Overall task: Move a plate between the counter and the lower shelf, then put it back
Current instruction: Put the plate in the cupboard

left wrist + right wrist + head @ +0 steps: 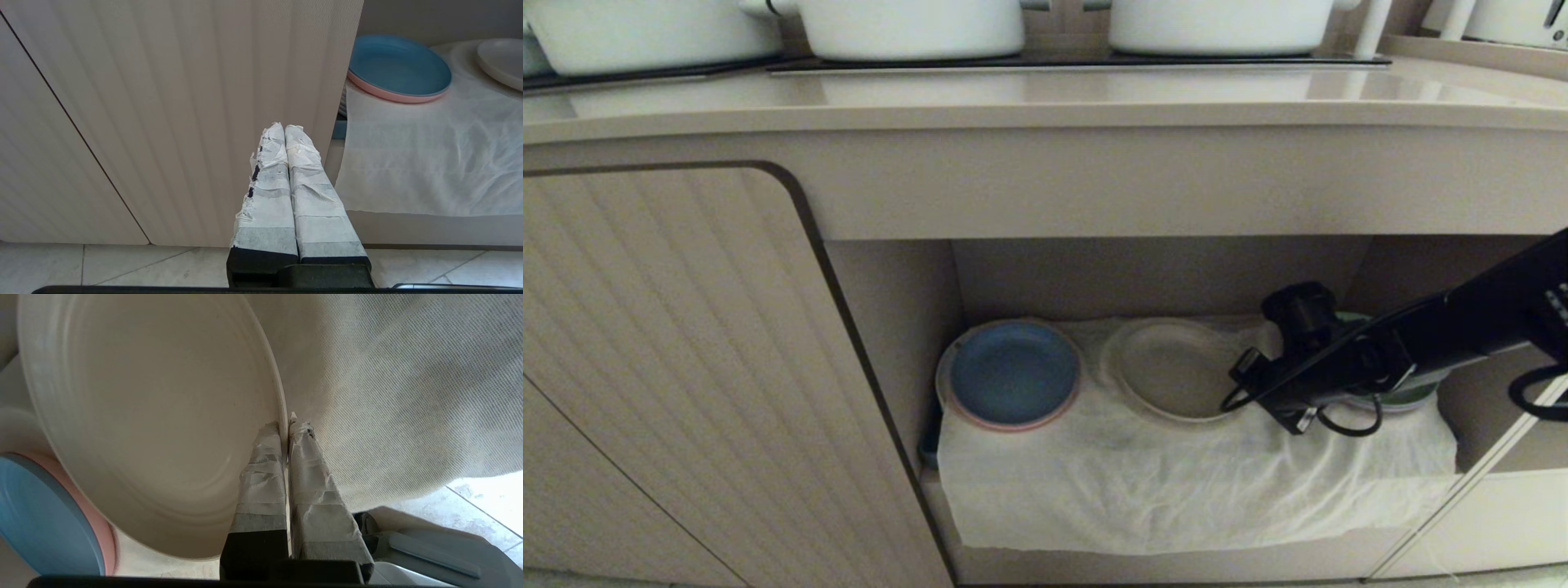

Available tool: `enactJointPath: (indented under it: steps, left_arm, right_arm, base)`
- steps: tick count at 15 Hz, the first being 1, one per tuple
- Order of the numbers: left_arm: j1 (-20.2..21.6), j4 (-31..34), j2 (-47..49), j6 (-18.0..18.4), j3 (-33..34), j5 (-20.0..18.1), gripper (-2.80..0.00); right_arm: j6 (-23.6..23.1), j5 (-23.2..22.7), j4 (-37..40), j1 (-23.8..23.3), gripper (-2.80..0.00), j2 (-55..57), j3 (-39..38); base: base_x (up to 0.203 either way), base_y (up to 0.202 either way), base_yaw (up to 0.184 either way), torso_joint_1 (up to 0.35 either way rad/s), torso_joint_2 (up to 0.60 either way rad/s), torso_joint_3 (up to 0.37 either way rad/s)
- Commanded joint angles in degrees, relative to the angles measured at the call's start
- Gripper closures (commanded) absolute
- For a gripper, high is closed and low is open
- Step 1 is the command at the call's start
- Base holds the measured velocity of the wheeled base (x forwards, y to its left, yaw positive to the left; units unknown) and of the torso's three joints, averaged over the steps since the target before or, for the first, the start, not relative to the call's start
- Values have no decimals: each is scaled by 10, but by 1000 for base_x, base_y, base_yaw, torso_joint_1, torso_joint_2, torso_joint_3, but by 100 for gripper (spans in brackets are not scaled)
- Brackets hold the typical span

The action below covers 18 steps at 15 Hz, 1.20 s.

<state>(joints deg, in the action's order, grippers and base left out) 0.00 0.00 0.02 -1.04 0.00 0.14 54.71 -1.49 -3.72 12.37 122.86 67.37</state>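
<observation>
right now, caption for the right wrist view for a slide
Right tool shut on the cream plate's rim, blue plate beside it, cloth behind.

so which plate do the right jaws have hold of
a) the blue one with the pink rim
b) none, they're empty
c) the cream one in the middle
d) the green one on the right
c: in the right wrist view the right gripper is shut on the rim of the cream plate, while the blue plate lies untouched beside it on the lower shelf.
</observation>
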Motion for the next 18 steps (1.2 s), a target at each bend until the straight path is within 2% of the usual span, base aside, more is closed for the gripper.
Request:
enactJointPath:
  steps: [1,18]
  left_arm:
    - [0,0,0,0,0,0,0]
    - [0,0,0,0,0,0,0]
  right_arm:
    - [3,0,-1,0,0,4,2]
    - [2,2,0,1,0,20,16]
  base:
    - [0,0,0,0,0,0]
    - [0,0,0,0,0,0]
